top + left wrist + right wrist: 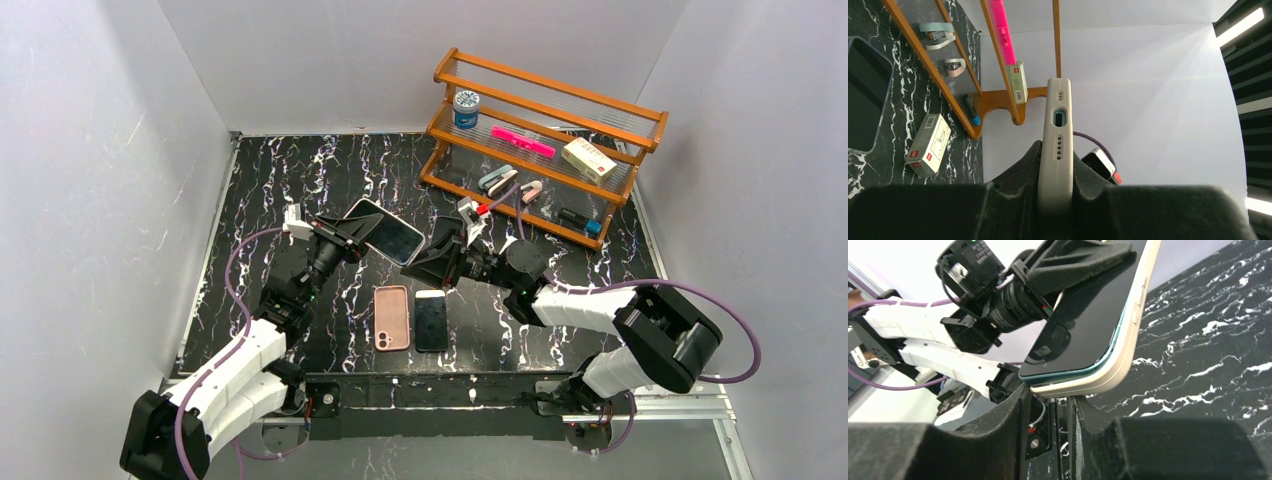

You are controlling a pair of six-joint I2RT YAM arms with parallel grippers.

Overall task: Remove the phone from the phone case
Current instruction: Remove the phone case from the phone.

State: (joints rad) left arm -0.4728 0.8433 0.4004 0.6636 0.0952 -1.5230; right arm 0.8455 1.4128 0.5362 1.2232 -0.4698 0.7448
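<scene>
Where the marbled table (300, 170) lies nearest the arm bases, at lower centre of the top view, a pink case (392, 317) and a dark handset (431, 320) rest flat, side by side. Beyond them, the left gripper (345, 232) is clenched on one end of the cream phone case (1057, 125), held clear of the table. The phone (1083, 325) sits inside it, screen up. The right gripper (1048, 405) meets the opposite corner with its fingers narrowly parted; whether it pinches the case cannot be told. A wooden rack (545, 100) stands at upper right.
</scene>
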